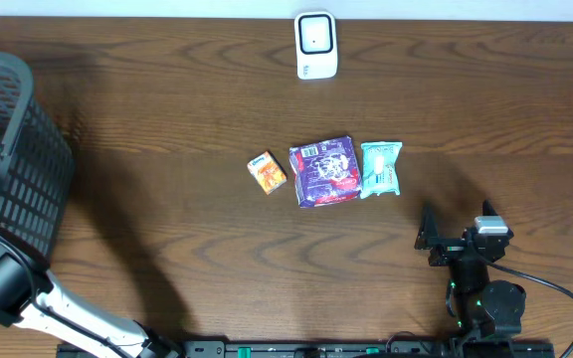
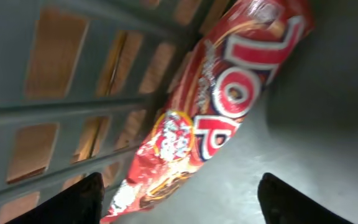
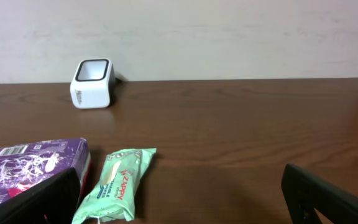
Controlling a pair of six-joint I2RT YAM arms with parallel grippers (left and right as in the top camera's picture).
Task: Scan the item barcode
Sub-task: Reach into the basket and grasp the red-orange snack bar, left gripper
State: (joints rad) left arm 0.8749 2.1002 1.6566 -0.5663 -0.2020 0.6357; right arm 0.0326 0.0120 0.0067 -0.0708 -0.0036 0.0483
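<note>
- Left fingers [image 2: 86, 202] stand apart inside the basket [image 2: 55, 112], with the red snack packet [image 2: 222, 118] just ahead between them.
- Right fingers [image 3: 36, 199] are spread wide, gripping nothing; a green packet [image 3: 117, 183] lies ahead-left on the counter [image 3: 229, 124].

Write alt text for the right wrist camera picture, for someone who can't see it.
A wood table seen low from the open right claw, whose dark prongs fill the bottom corners. At near left a purple packet lies beside a green Zappy pack; a small white scanner stands at the far edge before a pale wall.
</note>
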